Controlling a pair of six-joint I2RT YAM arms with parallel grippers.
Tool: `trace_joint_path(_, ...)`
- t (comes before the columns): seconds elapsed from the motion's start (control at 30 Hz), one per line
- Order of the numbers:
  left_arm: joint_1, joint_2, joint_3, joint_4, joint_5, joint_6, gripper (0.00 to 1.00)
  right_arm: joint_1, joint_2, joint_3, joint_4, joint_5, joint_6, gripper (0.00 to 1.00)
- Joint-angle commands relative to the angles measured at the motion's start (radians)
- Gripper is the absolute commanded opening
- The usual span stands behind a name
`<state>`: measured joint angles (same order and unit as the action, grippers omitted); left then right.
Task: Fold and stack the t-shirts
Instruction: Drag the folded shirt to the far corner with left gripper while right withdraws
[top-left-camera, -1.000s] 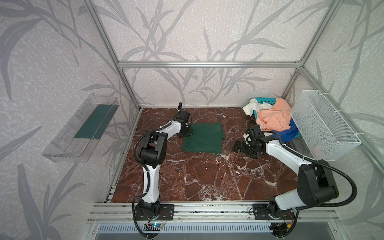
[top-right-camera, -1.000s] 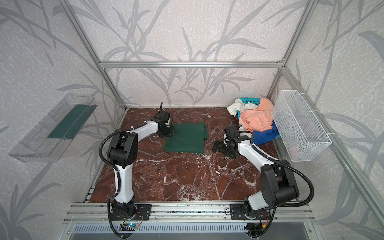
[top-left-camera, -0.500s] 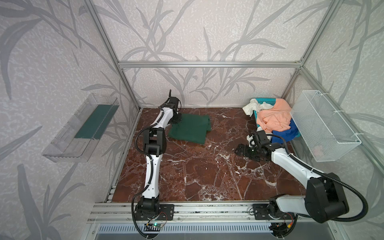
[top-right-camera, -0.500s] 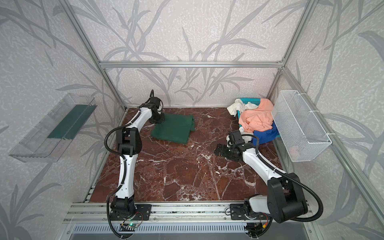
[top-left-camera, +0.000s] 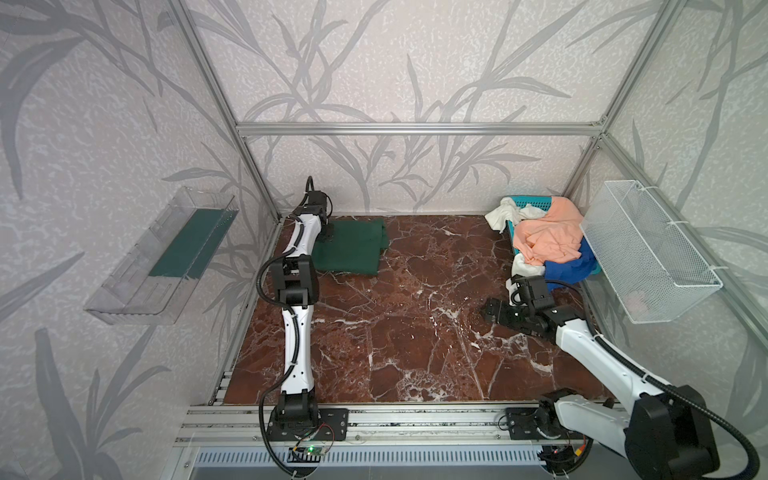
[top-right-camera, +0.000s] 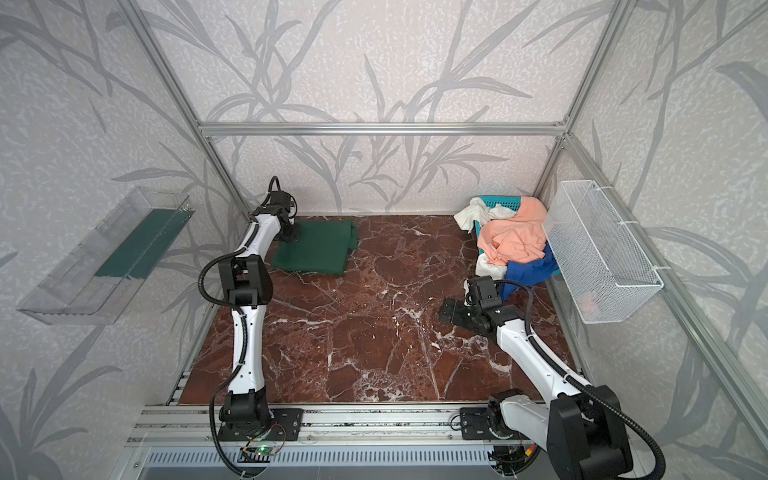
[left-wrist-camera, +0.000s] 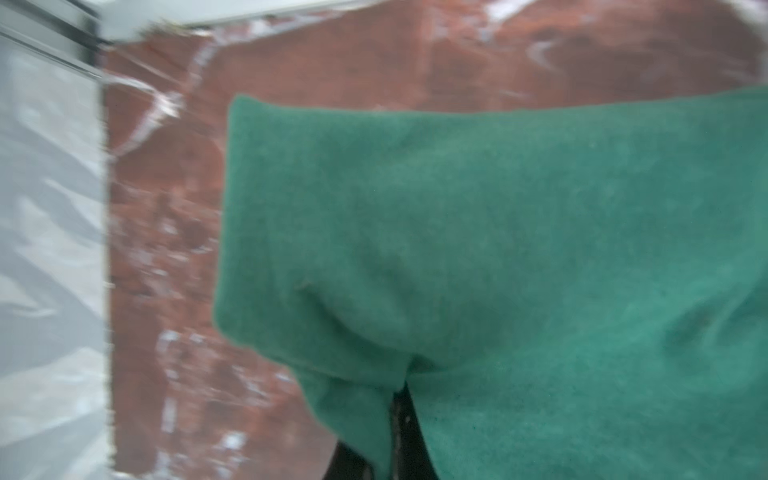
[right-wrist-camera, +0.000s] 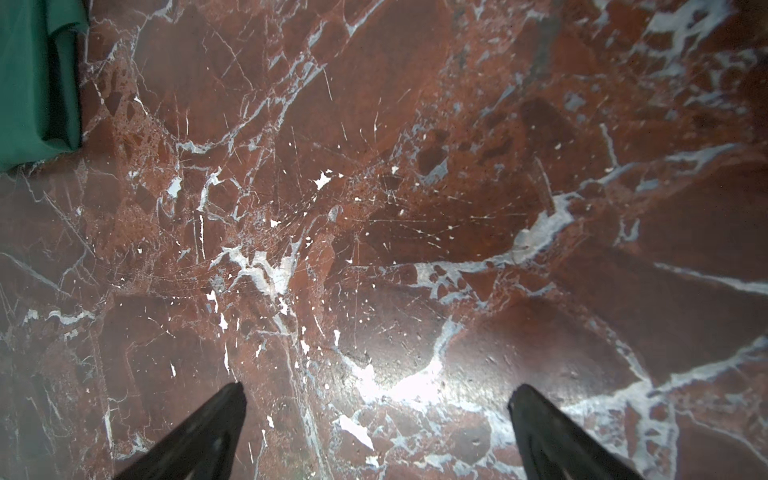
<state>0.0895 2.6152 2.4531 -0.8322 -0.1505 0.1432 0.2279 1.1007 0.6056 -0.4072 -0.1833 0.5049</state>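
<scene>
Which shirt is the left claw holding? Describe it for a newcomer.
On the red-brown marble tabletop, look to the back left corner. A dark green t-shirt lies there folded flat, one edge pinched in the shut left claw. It's the only folded shirt; the peach shirt, white shirt and blue shirt sit crumpled at the teal basket, far right.

Blurred green t-shirt (left-wrist-camera: 519, 257) edge in grip of closed left end effector (left-wrist-camera: 397, 419), against red marble tabletop (left-wrist-camera: 166, 232).

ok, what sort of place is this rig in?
Looks like a lab robot cell, not a home: wallpapered panels in an aluminium frame, left arm and right arm bolted to a front rail, marble-look tabletop with a teal basket of t-shirts.
</scene>
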Motion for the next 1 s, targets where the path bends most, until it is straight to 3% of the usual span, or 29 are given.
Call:
trace_joint_path(0.0,0.04,0.02,0.036,0.079,-0.05,0.081,0.0,-0.004,-0.044,-0.039,0.065,0.028,0.032,0.99)
trace_joint_path(0.47,0.148,0.12,0.116,0.18,-0.018,0.113,0.01,-0.004,0.004,-0.063,0.139,0.035,0.076,0.99)
trace_joint_path(0.53,0.157,0.121,0.115,0.191,-0.015,0.113,0.13,-0.003,0.011,-0.063,0.146,0.034,0.08,0.99)
trace_joint_path(0.6,0.159,0.117,0.116,0.191,-0.023,0.114,0.37,-0.003,0.02,-0.06,0.149,0.032,0.085,0.99)
trace_joint_path(0.7,0.158,0.102,0.114,0.184,-0.048,0.093,0.56,-0.004,0.03,-0.052,0.151,0.024,0.09,0.99)
trace_joint_path(0.97,0.153,0.017,0.035,0.185,-0.074,0.043,0.73,-0.002,0.011,-0.054,0.166,-0.018,0.1,0.99)
